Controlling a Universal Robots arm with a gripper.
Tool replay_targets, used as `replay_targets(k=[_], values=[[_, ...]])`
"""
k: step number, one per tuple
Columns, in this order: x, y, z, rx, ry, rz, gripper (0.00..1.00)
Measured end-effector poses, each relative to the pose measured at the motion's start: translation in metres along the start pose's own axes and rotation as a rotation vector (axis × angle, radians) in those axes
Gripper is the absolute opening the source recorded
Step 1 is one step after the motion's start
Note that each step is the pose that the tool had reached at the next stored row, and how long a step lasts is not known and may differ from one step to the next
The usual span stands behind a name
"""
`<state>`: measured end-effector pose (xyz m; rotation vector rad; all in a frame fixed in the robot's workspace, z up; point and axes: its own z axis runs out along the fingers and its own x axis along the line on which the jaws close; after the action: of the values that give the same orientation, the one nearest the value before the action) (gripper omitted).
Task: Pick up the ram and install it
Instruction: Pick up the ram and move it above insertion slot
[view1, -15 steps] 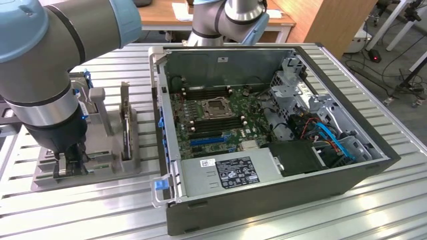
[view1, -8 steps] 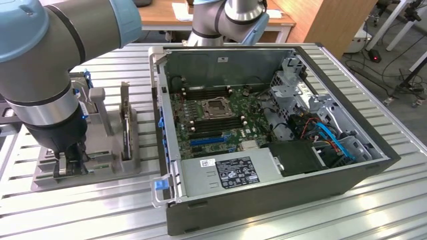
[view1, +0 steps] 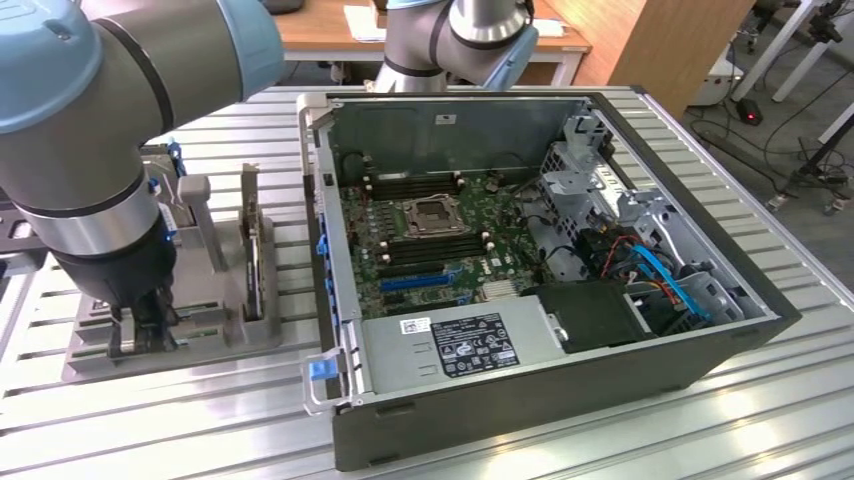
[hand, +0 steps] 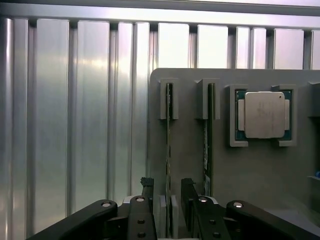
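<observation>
1. Grey-and-blue robot arm (view1: 94, 200) reaches down at the exterior view's left, over a flat grey plastic fixture tray (view1: 214, 338) on the ribbed aluminium worktop (view1: 561, 445).
2. Black two-finger end effector (hand: 167, 212) sits low at the tray with its fingers (hand: 146, 202) apart, one on each side of the ram, not clamped on it.
3. Long thin green circuit-board ram (hand: 169, 142) stands on edge in a tray slot.
4. Matching second green stick (hand: 208, 145) stands in the next slot, parallel and just beside.
5. Square silver-lidded processor chip (hand: 264, 115) lies flat in a tray pocket, beside the second stick.
6. Open black metal computer case (view1: 534, 405) lies on the worktop at the exterior view's right of the tray, its green motherboard (view1: 447, 235) exposed.
</observation>
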<state>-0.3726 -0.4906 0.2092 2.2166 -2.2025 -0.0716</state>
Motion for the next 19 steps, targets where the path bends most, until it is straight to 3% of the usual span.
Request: replay_targets(k=[19], values=[[0.0001,-0.0006,0.0082,0.0002,-0.0001,0.000,0.35]])
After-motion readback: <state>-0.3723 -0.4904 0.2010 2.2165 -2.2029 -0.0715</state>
